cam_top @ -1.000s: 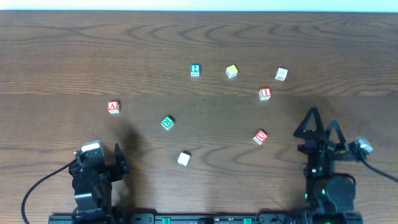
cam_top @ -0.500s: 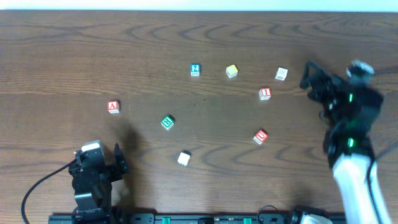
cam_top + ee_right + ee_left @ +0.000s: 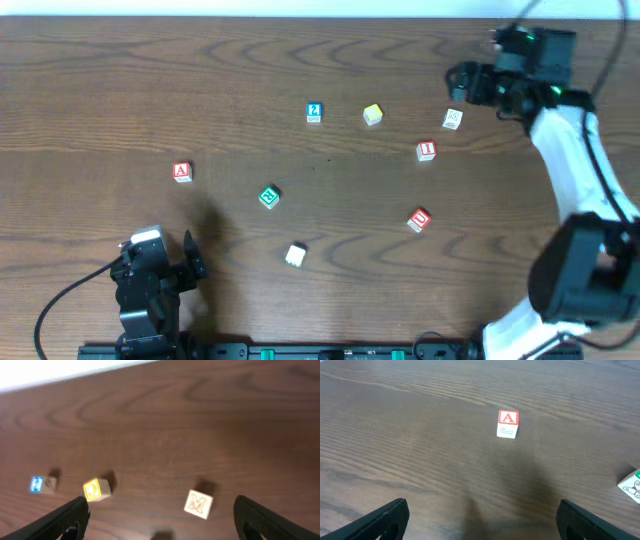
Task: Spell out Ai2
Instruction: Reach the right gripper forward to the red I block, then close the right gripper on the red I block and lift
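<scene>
- Your right gripper (image 3: 458, 82) was spread wide with nothing between its fingers. It was out well to the right of the green cube (image 3: 269, 196) and far beyond it, close to the back edge of the bench (image 3: 90, 80).
- Its wrist camera looked down on three cubes on the bench past the fingertips. They were a pale cube (image 3: 198, 503), a yellow cube (image 3: 95, 490) and the blue-edged "2" cube (image 3: 37, 484), whose mark was blurred in that view.
- Seen from overhead, the pale cube lay nearest that gripper, on its near side. The gripper was well above the bench.
- The red-edged "1" cube (image 3: 426, 150) lay right of the green cube and a little beyond it, just nearer you than the pale cube.
- The "2" cube sat beyond the green cube and slightly to its right. The yellow cube was near it, further to the right.
- A red cube with a rounder mark (image 3: 419, 220) lay right of the green cube and a little nearer you, turned at an angle.
- Your left gripper (image 3: 485, 520) was also wide open and held nothing. It sat left of the green cube and nearer you, close to the front edge.
- The red-edged "A" cube (image 3: 508, 423) lay straight ahead of that gripper and well apart from it, left of the green cube and a little beyond it, with the A facing up.
- A white cube (image 3: 294, 255) lay just nearer you than the green cube.
- None of the three task cubes touched each other.
</scene>
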`<action>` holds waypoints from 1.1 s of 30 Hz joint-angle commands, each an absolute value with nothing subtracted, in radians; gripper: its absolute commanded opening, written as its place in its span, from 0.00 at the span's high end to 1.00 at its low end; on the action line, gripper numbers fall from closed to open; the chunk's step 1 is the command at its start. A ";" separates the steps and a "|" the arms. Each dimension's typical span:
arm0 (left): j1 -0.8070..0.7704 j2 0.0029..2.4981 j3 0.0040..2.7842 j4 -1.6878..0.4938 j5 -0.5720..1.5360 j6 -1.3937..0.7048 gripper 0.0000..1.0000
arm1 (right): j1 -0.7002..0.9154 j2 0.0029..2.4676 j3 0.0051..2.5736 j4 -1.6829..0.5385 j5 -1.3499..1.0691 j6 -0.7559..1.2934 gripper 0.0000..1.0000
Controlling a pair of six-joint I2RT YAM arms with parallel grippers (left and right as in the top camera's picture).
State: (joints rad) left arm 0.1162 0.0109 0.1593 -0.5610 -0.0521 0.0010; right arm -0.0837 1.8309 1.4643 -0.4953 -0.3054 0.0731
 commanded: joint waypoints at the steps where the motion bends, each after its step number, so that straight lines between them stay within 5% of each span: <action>1: 0.119 0.006 0.148 -0.560 -0.062 0.012 0.05 | -0.015 1.891 1.537 -0.550 -0.227 -0.052 0.07; 33: 0.119 0.006 0.148 -0.560 -0.062 0.012 0.05 | 0.093 2.118 1.542 -0.902 -0.078 -0.061 0.19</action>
State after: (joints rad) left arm 0.1162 0.0109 0.1593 -0.5610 -0.0521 0.0010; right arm 0.0902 2.0895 1.5372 -0.9012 -0.0883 -0.0498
